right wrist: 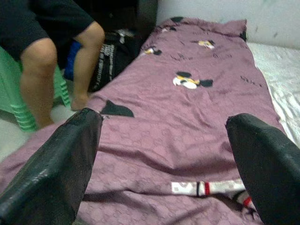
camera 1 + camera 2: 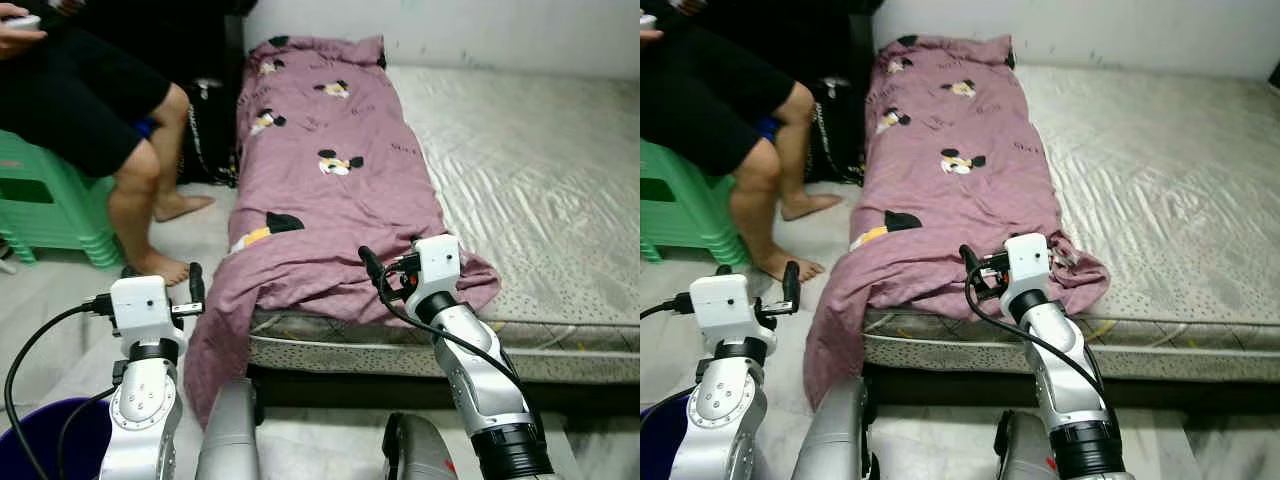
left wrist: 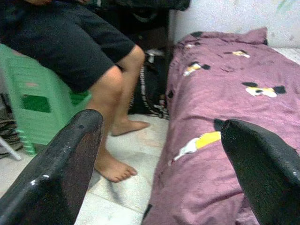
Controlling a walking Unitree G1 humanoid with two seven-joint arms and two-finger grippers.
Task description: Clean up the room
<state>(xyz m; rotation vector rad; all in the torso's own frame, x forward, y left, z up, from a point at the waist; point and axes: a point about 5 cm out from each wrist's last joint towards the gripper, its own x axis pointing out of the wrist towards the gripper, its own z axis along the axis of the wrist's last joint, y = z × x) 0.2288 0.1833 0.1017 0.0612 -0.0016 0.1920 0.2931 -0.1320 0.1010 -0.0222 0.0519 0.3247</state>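
Two spread claws, left claw (image 2: 195, 285) and right claw (image 2: 372, 270), grip nothing; the purple blanket (image 2: 320, 170) at frame centre lies unfolded, so tidying seems barely begun.

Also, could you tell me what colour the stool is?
The plastic stool is light green, clearest in the left wrist view.

No readable text anywhere in the views

The mauve cartoon-mouse-print blanket (image 2: 330, 190), running from upper centre down to the middle of the frame, carries small dark scribbled marks beside the mouse figures, too blurred to read; the black bag with white lettering-like pattern (image 2: 835, 135) at upper left, against the bed, is likewise illegible
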